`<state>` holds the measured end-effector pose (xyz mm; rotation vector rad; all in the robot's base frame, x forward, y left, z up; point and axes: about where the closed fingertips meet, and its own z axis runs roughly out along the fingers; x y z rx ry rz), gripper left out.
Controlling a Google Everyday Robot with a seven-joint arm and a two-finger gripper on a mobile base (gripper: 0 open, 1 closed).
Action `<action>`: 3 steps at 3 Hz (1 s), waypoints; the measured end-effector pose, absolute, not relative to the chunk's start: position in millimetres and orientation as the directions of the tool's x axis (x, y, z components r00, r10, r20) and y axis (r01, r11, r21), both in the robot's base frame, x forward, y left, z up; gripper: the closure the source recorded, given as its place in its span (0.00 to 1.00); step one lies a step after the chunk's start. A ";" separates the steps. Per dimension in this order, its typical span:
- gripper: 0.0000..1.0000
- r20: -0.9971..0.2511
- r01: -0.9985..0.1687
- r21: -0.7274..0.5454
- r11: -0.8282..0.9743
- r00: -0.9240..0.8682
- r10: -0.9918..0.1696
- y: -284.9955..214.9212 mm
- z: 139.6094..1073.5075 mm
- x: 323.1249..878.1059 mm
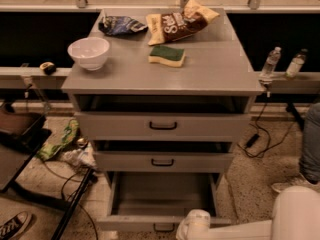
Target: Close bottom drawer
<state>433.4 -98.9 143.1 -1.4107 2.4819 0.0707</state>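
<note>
The hand (pixel 194 224) is at the lower edge of the view, low in front of the bench (pixel 220 74), and it looks like a white rounded piece at the end of a white arm (pixel 260 228) which comes in from the right side. It is just beside the front panel of the bottom drawer (pixel 160 196), a little to the right of the small black handle (pixel 163 228). If the hand is open or closed, I cannot tell, and I also cannot tell if it touches the panel.

The bottom drawer is the lowest of the three drawers of the bench. It is pulled far out toward the camera, so its long grey tray is visible. Above it, the middle drawer (pixel 200 161) and the top drawer (pixel 210 126) each stand out a little, with a dark gap over each.

On top of the bench a white bowl (pixel 89 52) stands at the left. A green and yellow sponge (pixel 167 55) lies near the middle. Behind the sponge lies a brown and yellow snack bag (pixel 180 21) with white script letters which I cannot read surely, and left of it a dark blue bag (pixel 121 25).

To the right of the bench, two clear bottles (pixel 270 62) stand on a ledge, and a leg in jeans (pixel 312 144) is near the floor. To the left of the bench, a green packet (pixel 60 140) and cables lie on the floor.
</note>
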 end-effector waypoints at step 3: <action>1.00 -0.255 -0.869 -0.199 0.453 -0.400 -0.880 -71.8 167.1 505.2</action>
